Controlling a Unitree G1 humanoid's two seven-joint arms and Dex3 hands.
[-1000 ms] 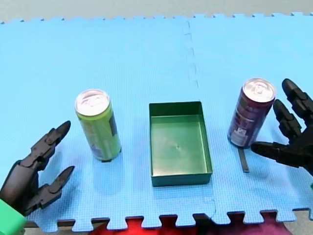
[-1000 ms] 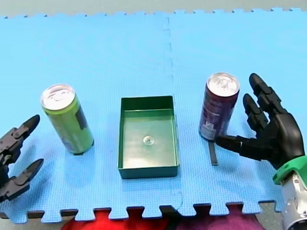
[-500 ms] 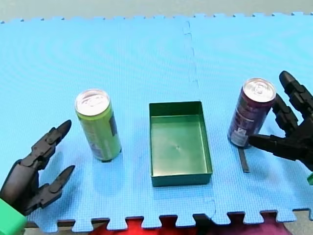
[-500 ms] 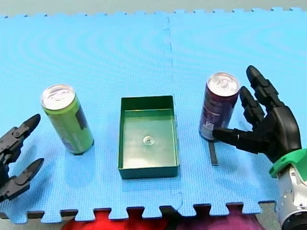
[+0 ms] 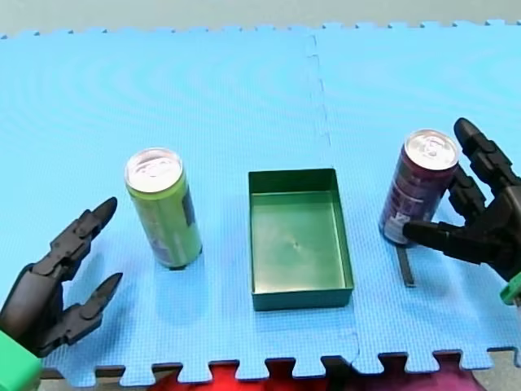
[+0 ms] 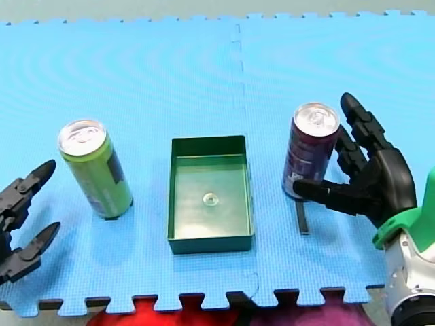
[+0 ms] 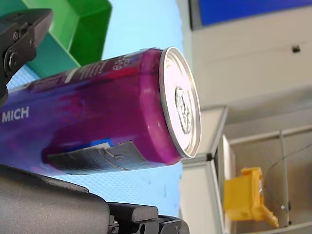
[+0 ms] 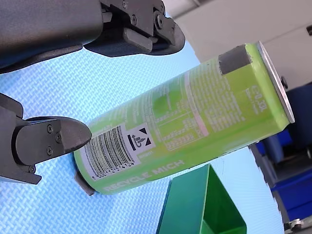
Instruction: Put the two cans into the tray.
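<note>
- blue mat (image 5: 203,90): flat open floor all round; its near edge runs just behind both hands.
- green tray (image 5: 259,244): centre, top open, long side running near to far, nothing in it but a small round spot on its floor.
- right hand (image 6: 377,183): at the right, unclenched, cupping the purple can; thumb at its near base, fingers on its far right side, grip not yet closed.
- left hand (image 5: 57,281): near left corner, holding nothing, near the green can's left.
- purple can (image 5: 413,195): upright, right of the tray. i judge the right hand is nearer; lift, then carry left over the wall.
- green can (image 5: 165,213): upright, left of the tray.
</note>
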